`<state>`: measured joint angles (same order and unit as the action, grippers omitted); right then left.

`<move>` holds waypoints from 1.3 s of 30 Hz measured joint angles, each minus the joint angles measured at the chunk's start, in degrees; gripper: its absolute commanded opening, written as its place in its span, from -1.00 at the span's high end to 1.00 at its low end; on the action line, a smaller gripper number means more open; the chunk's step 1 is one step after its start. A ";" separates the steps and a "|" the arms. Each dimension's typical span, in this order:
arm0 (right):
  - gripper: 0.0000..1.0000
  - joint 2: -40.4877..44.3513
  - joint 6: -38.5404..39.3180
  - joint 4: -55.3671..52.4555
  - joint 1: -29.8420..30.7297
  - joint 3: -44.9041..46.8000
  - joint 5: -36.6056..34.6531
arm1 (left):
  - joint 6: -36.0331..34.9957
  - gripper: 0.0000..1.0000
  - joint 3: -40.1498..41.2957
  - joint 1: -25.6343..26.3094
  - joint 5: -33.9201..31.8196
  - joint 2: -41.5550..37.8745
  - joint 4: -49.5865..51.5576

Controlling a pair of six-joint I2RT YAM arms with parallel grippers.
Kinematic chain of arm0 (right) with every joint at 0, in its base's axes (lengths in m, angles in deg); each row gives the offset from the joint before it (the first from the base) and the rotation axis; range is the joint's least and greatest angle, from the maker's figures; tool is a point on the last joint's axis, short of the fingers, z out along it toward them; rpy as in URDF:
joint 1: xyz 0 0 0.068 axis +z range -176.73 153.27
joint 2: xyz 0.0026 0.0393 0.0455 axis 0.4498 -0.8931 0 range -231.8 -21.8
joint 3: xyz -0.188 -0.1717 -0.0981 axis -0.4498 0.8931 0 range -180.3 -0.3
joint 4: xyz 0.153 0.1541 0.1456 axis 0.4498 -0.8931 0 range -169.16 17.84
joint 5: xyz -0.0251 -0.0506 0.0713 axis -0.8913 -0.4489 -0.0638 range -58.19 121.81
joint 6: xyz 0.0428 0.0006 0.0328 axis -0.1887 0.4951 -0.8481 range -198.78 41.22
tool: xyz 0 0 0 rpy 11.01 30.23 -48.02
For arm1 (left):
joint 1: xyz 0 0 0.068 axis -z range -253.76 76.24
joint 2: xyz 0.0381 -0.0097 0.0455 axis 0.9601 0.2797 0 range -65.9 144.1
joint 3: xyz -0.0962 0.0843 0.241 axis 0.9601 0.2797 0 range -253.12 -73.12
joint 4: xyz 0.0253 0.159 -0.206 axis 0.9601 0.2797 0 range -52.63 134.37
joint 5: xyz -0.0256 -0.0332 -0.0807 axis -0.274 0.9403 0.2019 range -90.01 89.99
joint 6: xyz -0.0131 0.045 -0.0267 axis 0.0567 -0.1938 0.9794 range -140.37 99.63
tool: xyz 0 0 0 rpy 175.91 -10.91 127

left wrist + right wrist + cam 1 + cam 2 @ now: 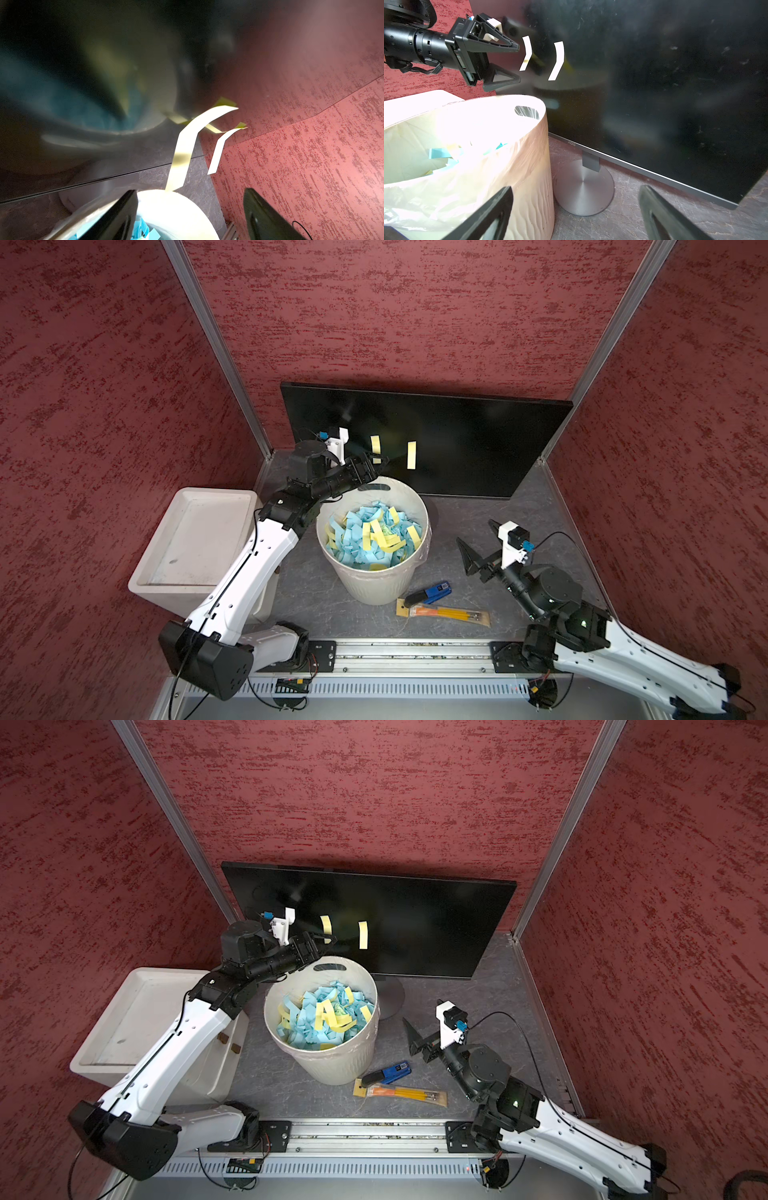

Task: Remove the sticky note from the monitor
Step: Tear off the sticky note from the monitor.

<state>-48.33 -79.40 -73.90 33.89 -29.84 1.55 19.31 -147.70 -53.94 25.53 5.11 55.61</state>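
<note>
The left gripper (519,64) is hovering open and empty above the bin (500,97) rim, just short of the nearer sticky note (527,53) on the monitor (654,83); the right gripper (473,531) is gaping empty.

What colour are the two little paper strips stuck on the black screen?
Pale yellow, both sticky notes; clearest in a top view, against the monitor.

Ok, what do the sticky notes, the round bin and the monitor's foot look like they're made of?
Sticky notes: thin matte yellow paper, curling off the monitor. Bin: cream moulded plastic, ribbed wall, with a thin clear film liner. Foot: probably brushed metal from its radial sheen, possibly coated plastic.
</note>
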 measured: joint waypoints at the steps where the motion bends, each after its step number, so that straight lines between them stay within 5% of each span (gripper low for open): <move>1: -0.97 0.02 -0.02 0.00 0.00 0.00 0.00 | 0.39 -0.53 0.00 0.00 0.04 0.20 -0.55; 19: -0.97 0.35 0.00 -0.09 -0.02 0.00 0.00 | 2.19 0.14 0.52 -0.13 -0.13 0.63 -5.03; 34: -0.97 0.35 -0.02 -0.09 -0.02 0.04 0.00 | 3.17 1.00 1.81 -0.59 -0.33 0.02 -5.38; 39: -0.97 0.35 -0.02 -0.09 -0.02 0.04 0.00 | 3.17 1.00 2.56 -0.66 -0.57 -0.39 -5.35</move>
<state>-47.98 -79.42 -73.98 33.86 -29.80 1.55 22.48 -145.15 -54.60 24.96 4.71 50.25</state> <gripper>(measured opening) 0.985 0.061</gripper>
